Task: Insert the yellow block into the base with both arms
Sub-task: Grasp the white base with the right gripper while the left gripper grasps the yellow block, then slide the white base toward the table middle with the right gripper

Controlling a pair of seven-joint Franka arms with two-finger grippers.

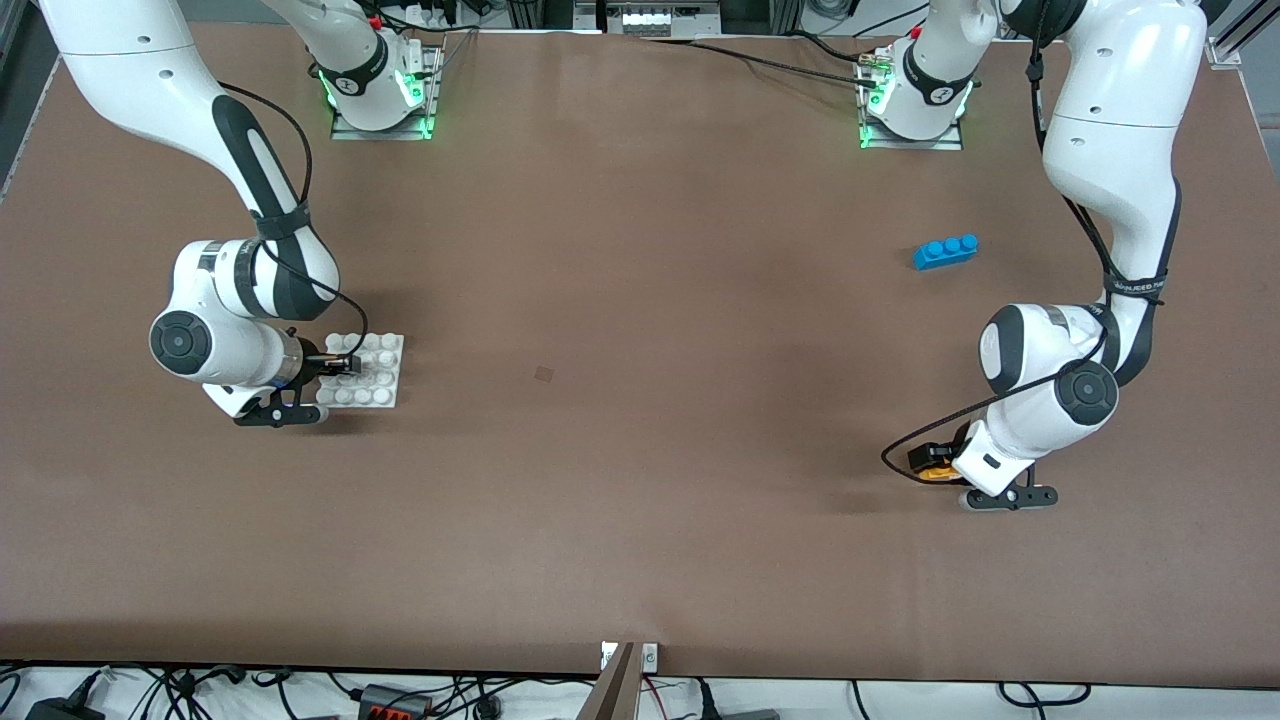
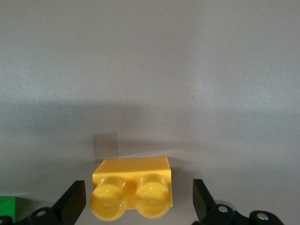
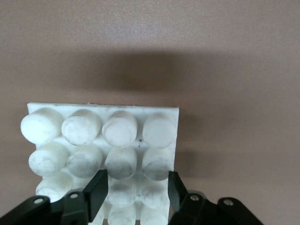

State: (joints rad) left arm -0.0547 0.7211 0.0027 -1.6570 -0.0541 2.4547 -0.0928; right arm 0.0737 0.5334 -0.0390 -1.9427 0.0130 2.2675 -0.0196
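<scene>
Front view: both arms bent low, pincers at table.

1. Your right gripper (image 3: 136, 194) sat low over the base (image 3: 105, 140), its two black fingers (image 3: 96, 192) spread apart.
2. The fingers straddled two columns of studs at the edge of the base closest to the gripper; whether the pads touched those studs could not be told.
3. The base was a white square plate with round studs in rows of four, lying flat on the brown table (image 3: 234, 70).
4. Its studs looked scuffed and greyish on top.
5. The base stretched away from the fingers, and its shadow fell on the table past the edge farthest from them.
</scene>
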